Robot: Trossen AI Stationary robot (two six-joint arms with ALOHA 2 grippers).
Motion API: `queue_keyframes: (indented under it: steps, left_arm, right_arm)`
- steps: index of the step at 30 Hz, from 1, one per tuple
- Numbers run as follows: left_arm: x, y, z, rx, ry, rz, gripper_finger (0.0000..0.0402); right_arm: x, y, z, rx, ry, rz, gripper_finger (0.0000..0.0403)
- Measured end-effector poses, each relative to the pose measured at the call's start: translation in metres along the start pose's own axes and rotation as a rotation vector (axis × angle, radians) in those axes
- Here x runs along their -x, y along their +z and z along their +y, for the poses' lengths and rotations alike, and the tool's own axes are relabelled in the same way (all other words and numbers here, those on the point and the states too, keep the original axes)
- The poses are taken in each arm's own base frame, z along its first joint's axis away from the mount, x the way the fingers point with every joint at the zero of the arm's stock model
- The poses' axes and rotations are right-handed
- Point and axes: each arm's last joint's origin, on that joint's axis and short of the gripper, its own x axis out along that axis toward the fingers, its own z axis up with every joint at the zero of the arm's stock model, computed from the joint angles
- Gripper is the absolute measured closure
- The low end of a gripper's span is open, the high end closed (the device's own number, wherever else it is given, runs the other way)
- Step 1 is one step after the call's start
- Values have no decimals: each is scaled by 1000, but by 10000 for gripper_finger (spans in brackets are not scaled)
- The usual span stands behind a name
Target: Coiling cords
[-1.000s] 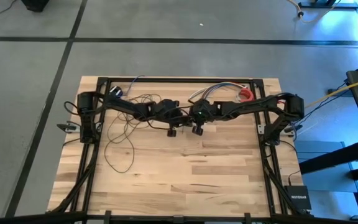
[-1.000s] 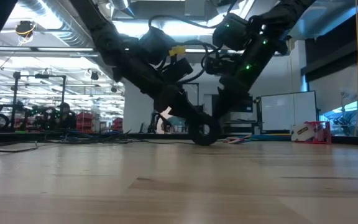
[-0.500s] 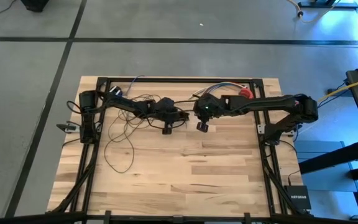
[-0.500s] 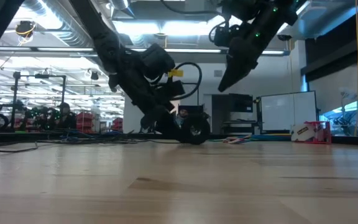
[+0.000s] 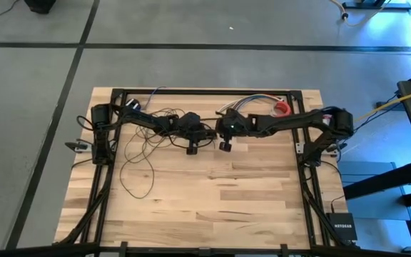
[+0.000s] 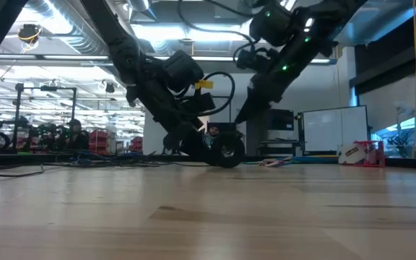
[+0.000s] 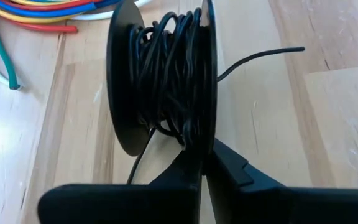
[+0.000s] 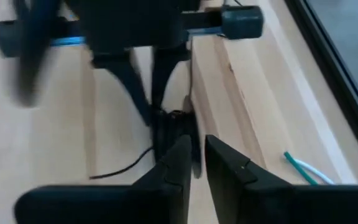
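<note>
1. Surface (image 5: pixel 212 207) of pale wood planks fills the lower middle of my high view, with a black frame (image 5: pixel 205 91) around its edges.
2. I see both dark arms reaching toward the middle of the far half of the surface, and they almost meet there.
3. From the high view, the cords (image 5: pixel 143 146) lie in many loose dark loops on the left side of the surface, under and beside the left arm. One large loop hangs toward the near side.
4. In the left wrist view, part of the cords is wound on a black spool (image 7: pixel 160 74). It stands on its edge on the surface, and one free end of wire sticks out to the side.
5. My left gripper (image 7: pixel 202 165) is closed tight, and its fingertips pinch the rim of the spool at its lower edge. In the low view this spool (image 6: pixel 226 153) sits on the surface near the centre.
6. My right gripper (image 8: pixel 194 155) hangs well above the surface, close beside the left gripper. Its fingers stand only a narrow gap apart, and I cannot tell if anything is between them.
7. A bundle of coloured wires (image 5: pixel 252 102) lies near the far edge, behind the right arm.
8. A small red object (image 5: pixel 282 108) is just beside those wires.
</note>
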Motion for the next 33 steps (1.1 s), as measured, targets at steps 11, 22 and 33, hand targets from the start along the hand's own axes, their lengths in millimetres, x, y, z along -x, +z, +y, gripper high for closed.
queue_keyframes:
  steps: [11,22,33]
  left_arm:
    - [0,1,0,0,1,-4,387]
    - [0,1,0,0,1,-5,387]
    - [1,2,0,32,2,-7,386]
  right_arm:
    - [-19,-13,-27,-21,108,24,286]
    - [-35,-18,-27,64,131,11,324]
    - [-37,-21,-27,51,99,35,384]
